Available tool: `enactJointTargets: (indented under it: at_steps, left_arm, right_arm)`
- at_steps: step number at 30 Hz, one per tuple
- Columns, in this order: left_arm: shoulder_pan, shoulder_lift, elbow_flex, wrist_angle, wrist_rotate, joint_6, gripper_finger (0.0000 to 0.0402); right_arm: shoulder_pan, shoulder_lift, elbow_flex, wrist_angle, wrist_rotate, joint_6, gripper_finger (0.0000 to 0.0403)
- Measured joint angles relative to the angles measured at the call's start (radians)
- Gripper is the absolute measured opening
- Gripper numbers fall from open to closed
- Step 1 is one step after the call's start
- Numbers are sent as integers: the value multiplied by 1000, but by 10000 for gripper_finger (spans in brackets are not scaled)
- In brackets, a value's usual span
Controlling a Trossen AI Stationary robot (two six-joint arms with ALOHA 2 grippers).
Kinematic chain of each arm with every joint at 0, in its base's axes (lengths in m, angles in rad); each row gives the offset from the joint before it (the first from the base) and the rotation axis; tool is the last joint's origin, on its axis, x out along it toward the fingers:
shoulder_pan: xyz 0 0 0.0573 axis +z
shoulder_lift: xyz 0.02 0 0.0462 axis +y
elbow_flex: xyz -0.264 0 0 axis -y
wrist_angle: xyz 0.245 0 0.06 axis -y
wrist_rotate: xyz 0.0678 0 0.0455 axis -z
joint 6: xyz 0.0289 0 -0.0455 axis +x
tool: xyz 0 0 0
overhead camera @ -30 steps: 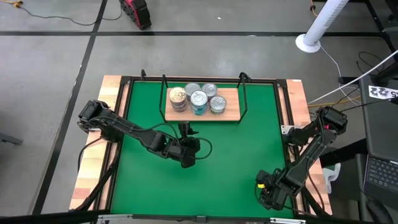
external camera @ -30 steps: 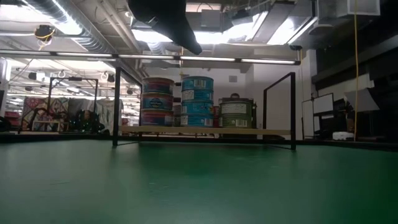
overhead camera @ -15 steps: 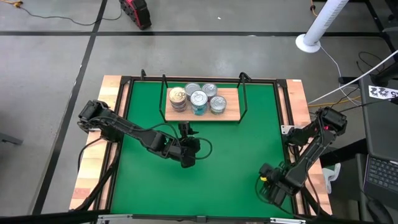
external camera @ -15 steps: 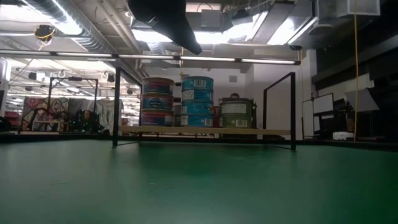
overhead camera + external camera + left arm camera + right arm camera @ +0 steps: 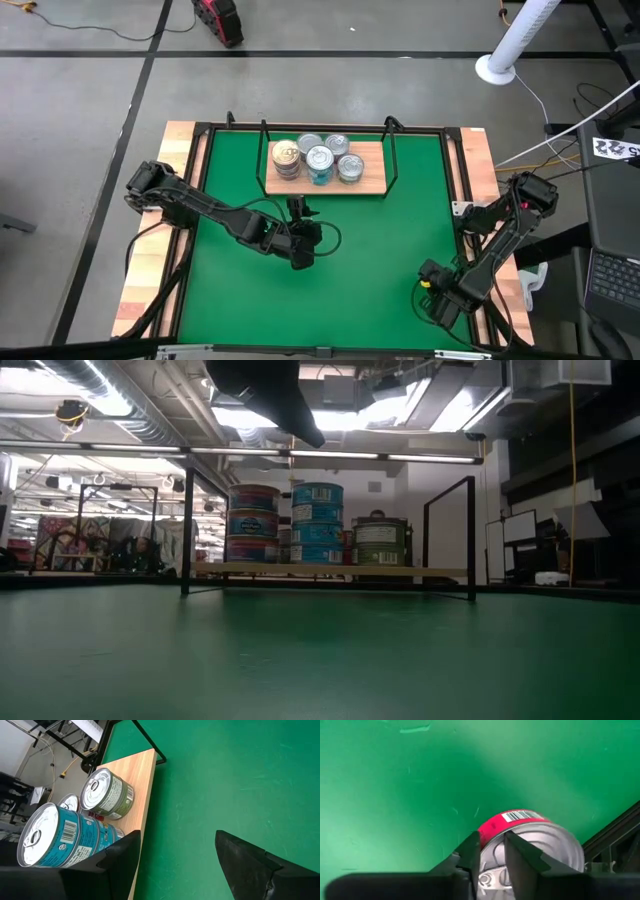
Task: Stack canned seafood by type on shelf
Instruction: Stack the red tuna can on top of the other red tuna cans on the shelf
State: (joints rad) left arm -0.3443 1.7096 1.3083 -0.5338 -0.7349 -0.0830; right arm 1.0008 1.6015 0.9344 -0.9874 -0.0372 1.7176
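The shelf (image 5: 372,180) is a light-wood board inside black wire uprights at the far middle of the green mat. On it stand several tins in stacks, among them a teal stack (image 5: 317,522), a stack beside it (image 5: 253,523) and a single greenish tin (image 5: 380,545). My left gripper (image 5: 300,240) hangs open above the mat, near side of the shelf; its wrist view shows the teal tins (image 5: 60,837) and the board (image 5: 142,795). My right gripper (image 5: 433,300) is at the mat's near right corner, over a red tin (image 5: 540,840) with a silvery lid, which it hides in the high view. My right gripper comes at the red tin from above, pointing down. Its two fingers stand close together at one edge of the lid's rim (image 5: 492,851), with one fingertip (image 5: 474,845) at the rim's outer side and the other over the lid. The tin stands upright on the mat.
The mat's black frame (image 5: 615,835) runs close beside the red tin. The wire uprights (image 5: 392,150) bound the shelf's sides. Open green mat (image 5: 380,250) lies between the two arms. A white post base (image 5: 497,68) and a laptop (image 5: 610,280) sit off the table.
My right gripper has tipped to point more steeply down and has shifted a little toward the table's far side at the near right corner. The left arm and the tins on the shelf have kept still.
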Motion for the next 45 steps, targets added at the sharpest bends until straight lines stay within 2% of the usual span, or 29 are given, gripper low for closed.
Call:
enactJointTargets:
  at_steps: [10, 21, 28, 32, 38, 42, 45]
  left_arm:
    - [0, 0, 0, 0, 0, 0, 253]
    - [0, 0, 0, 58, 1, 7, 253]
    - [-2, 6, 0, 200, 108, 84, 253]
    - [-8, 29, 0, 271, 128, 120, 253]
    - [-8, 94, 0, 292, 140, 139, 253]
    - [-8, 148, 0, 292, 148, 144, 253]
    - [-8, 176, 0, 294, 149, 160, 253]
  right_arm:
    - [0, 0, 1, 23, 1, -10, 5]
    - [-4, 0, 0, 42, 40, -27, 1]
    - [-49, 5, -5, 156, 88, -130, 1]
    - [-93, 4, -4, 194, 98, -199, 0]
    - [-148, 3, -2, 238, 93, -304, 0]
    - [-174, 2, 28, 206, 62, -371, 0]
    - [-185, 2, 69, 118, 53, -391, 0]
